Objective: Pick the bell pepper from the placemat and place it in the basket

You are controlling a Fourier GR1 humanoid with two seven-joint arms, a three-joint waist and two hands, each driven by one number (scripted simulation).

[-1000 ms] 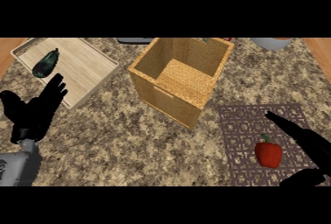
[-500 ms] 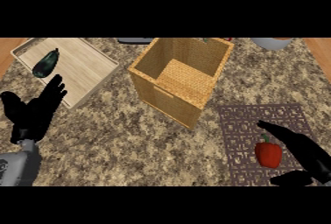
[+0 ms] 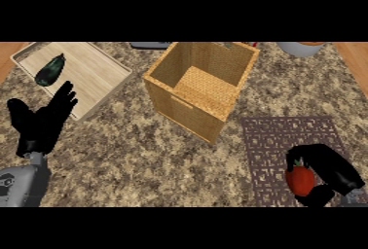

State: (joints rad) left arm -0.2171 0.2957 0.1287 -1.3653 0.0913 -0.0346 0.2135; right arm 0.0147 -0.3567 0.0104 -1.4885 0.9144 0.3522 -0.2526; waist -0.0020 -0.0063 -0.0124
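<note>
A red bell pepper (image 3: 299, 179) lies on the brown patterned placemat (image 3: 277, 141) at the lower right. My right hand (image 3: 327, 168) curls round it, fingers over its top and right side, thumb below it. The open wicker basket (image 3: 201, 87) stands in the middle of the counter, up and to the left of the placemat. My left hand (image 3: 42, 121) rests open at the left edge, fingers up.
A light wooden tray (image 3: 93, 68) at the upper left holds a dark green eggplant (image 3: 50, 70). A grey bowl (image 3: 300, 47) sits at the top right edge, and a dark object (image 3: 151, 45) shows at the top edge. The counter is speckled stone.
My right hand's straight fingers have drawn back and curled down around the bell pepper. The left hand has not moved.
</note>
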